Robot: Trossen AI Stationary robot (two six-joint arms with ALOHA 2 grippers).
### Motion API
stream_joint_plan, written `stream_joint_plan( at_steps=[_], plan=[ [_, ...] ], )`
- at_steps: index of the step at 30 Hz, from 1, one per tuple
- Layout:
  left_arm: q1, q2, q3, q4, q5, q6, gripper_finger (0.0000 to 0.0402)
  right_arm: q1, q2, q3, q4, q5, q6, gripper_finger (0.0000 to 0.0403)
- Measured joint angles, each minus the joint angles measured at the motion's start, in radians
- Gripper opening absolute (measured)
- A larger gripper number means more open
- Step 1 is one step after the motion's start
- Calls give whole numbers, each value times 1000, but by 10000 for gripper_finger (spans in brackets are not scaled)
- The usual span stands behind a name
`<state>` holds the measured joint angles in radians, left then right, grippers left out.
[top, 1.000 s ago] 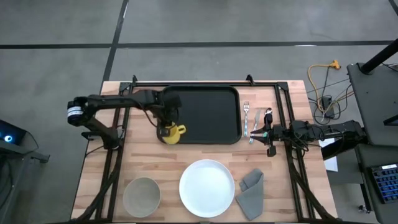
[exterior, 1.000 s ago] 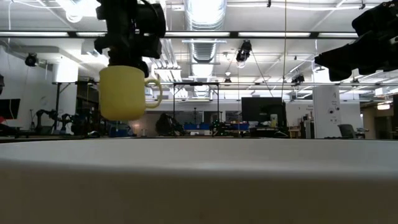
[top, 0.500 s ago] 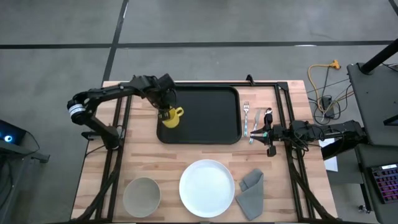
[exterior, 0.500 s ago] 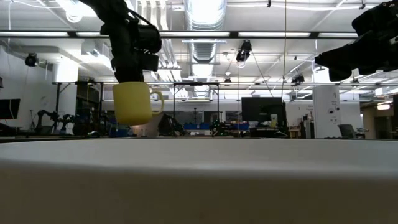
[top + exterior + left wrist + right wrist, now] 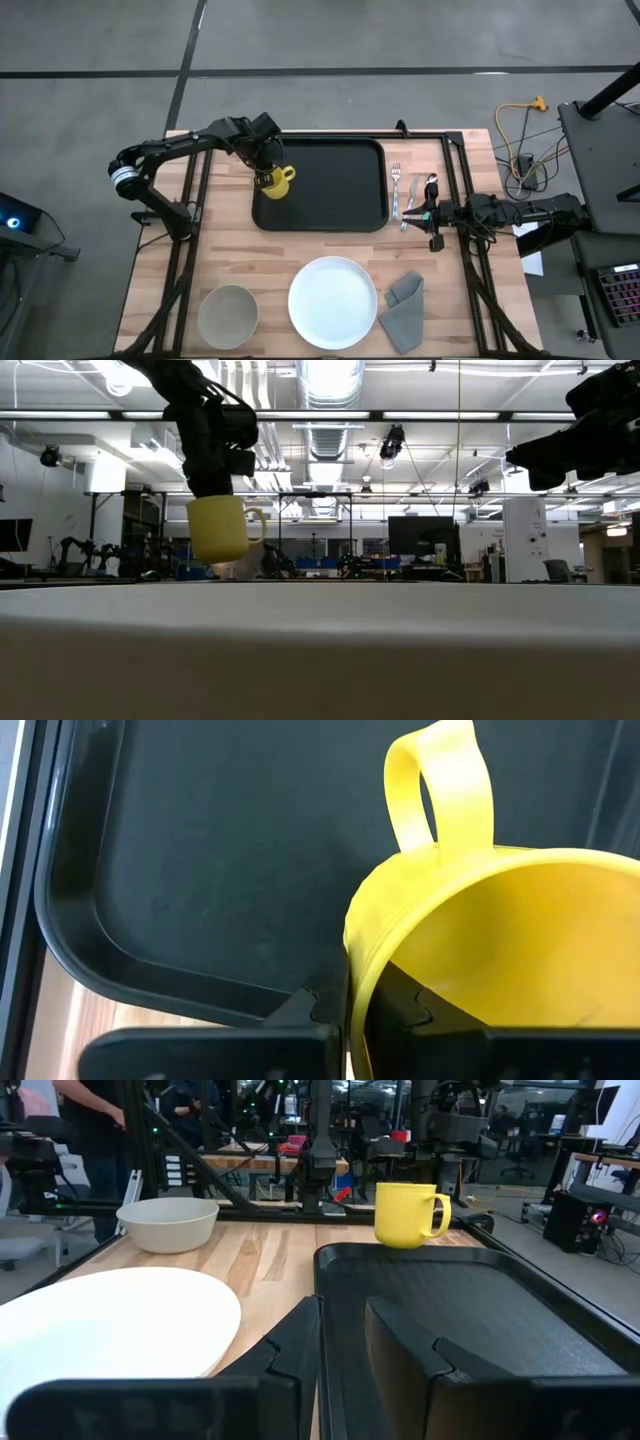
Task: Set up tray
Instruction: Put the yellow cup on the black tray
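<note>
Wooden tabletop (image 5: 240, 255) with a workshop full of racks and monitors behind it, so that's your stage. Your left arm reaches in from the left with its elbow bent, and the left gripper (image 5: 264, 168) hangs over the middle of the tray's left edge. It's clamped on the rim of a yellow mug (image 5: 274, 183), one finger inside the cup and one outside; the wrist view shows that pinch clearly, with the mug's handle pointing away over the tray floor. From the low view the mug (image 5: 221, 528) hangs upright, clear of the surface.

Compared with a second ago, you've carried the mug from the tray's near-left edge to the middle of its left side.

Your right arm lies low across the right side of the table, with the right gripper (image 5: 432, 213) just beside the fork and knife (image 5: 410, 195), fingers spread a little and holding nothing. White plate (image 5: 333, 302), bowl (image 5: 228, 315) and grey napkin (image 5: 404, 308) sit along the near edge.

No readable labels or writing anywhere.
</note>
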<state>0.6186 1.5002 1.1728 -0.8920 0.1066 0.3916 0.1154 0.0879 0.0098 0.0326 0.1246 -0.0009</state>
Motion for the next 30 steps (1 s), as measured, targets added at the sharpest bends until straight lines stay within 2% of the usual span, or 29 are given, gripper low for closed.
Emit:
stream_joint_plan(
  at_steps=[7,15,22,26,30],
  plan=[
    [22,0,0,1,0,4,0,0,0,0,0,0,0,70],
    [101,1,7,12,0,12,0,0,0,0,0,0,0,79],
    [159,1,13,20,-1,25,0,0,0,0,0,0,0,72],
    [168,49,75,-5,0,34,0,0,0,0,0,0,0,68],
    [169,164,202,-93,4,34,0,0,0,0,0,0,0,71]
  ],
)
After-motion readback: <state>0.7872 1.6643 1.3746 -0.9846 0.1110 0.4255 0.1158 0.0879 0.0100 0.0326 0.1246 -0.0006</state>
